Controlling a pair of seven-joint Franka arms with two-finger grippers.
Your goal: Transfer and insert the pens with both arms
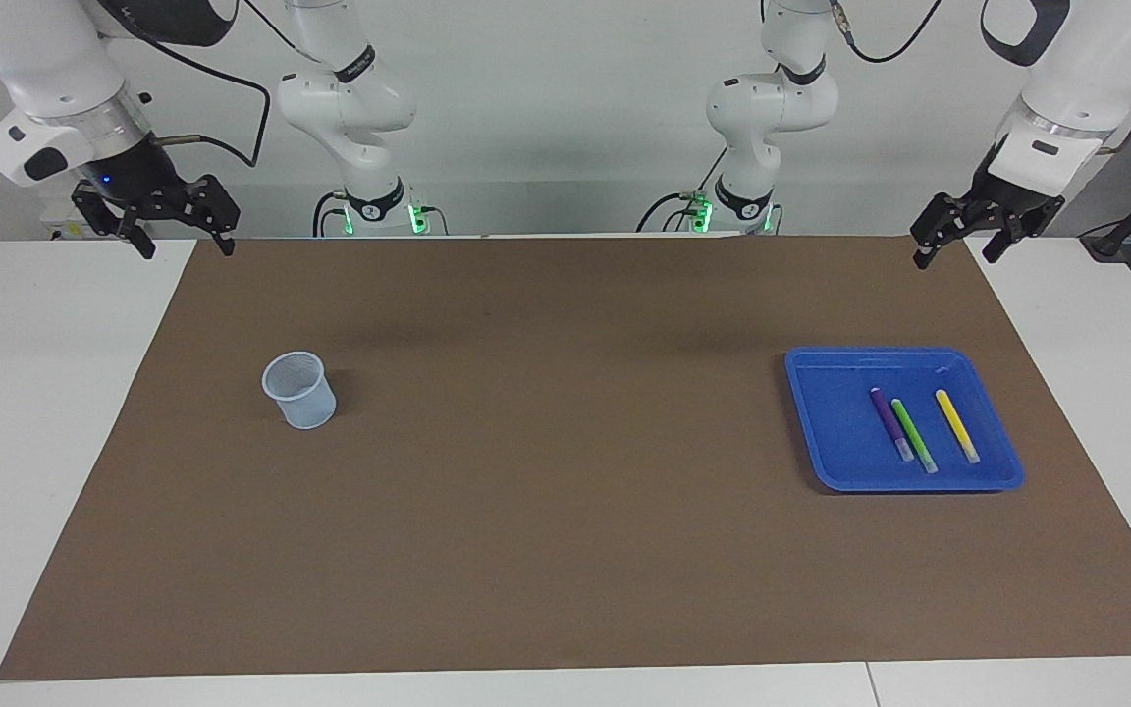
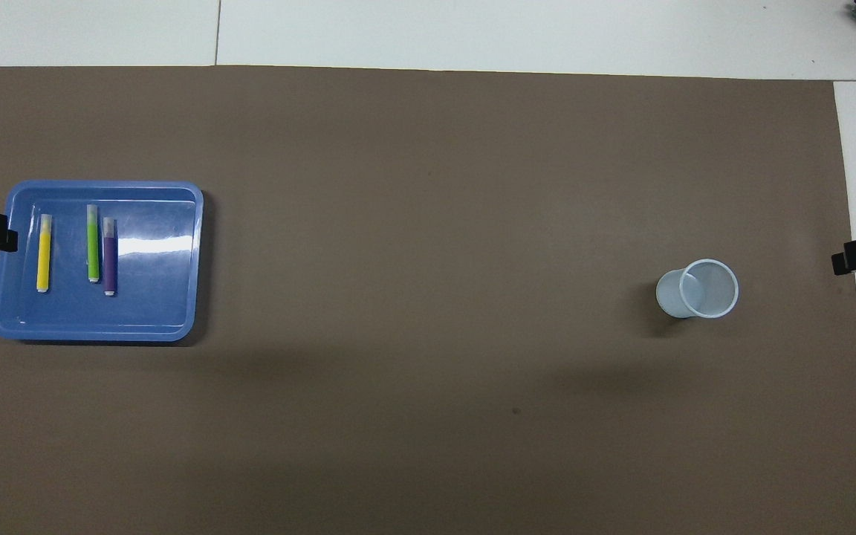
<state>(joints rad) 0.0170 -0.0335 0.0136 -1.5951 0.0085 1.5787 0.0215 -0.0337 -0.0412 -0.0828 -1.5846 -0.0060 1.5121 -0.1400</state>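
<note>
While both arms wait up high at the robots' edge of the brown mat [image 1: 565,550], three pens lie side by side in a blue tray [image 1: 826,432] toward the left arm's end. The purple pen [image 1: 890,424] and green pen [image 1: 914,435] are close together, and the yellow pen [image 1: 956,425] lies a bit apart. A pale cup [image 1: 299,390] stands upright on the mat toward the right arm's end, well apart from the tray. Nothing sits between them. The left gripper [image 1: 958,245] and right gripper [image 1: 181,239] both have their jaws apart and hold nothing.
</note>
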